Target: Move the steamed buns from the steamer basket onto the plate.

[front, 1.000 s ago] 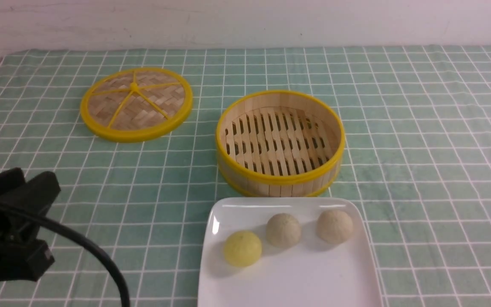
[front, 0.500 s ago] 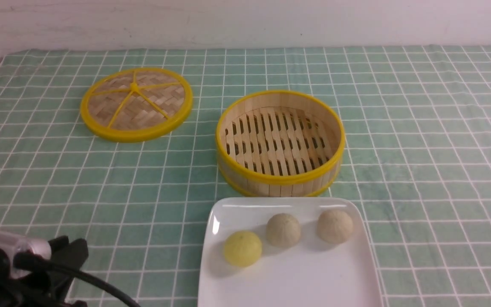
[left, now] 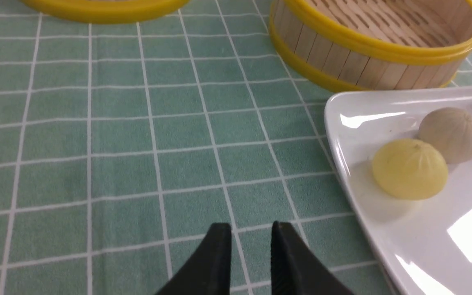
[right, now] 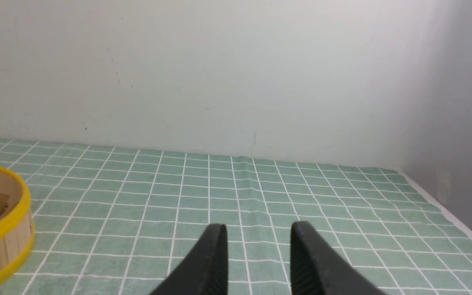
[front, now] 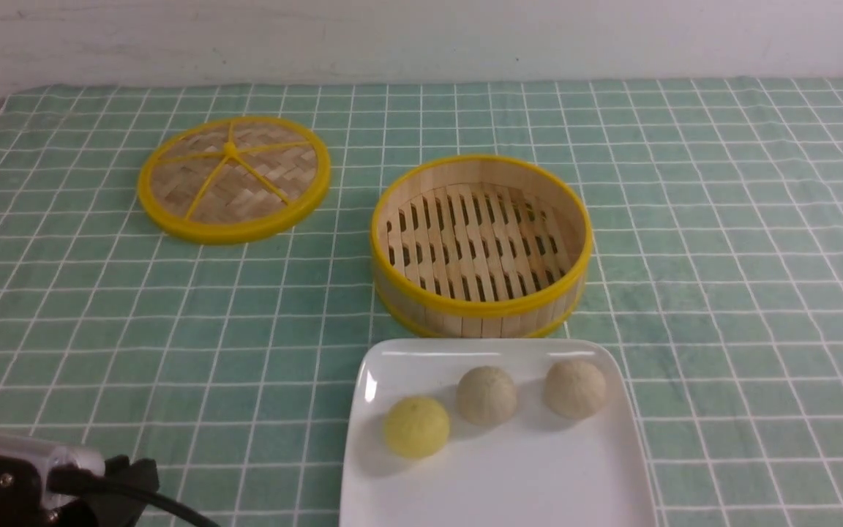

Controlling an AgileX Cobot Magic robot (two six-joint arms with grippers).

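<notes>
I'm seeing the steamed buns [front: 487, 395] sitting on the plate [front: 509, 483] beside the steamer basket [front: 480, 318]. Left gripper [left: 251, 229] and right gripper [right: 259, 229] are hanging slightly parted, gripping nothing

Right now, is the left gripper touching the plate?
Apart. The left wrist view shows green cloth between the left gripper and the rim of the plate.
</notes>
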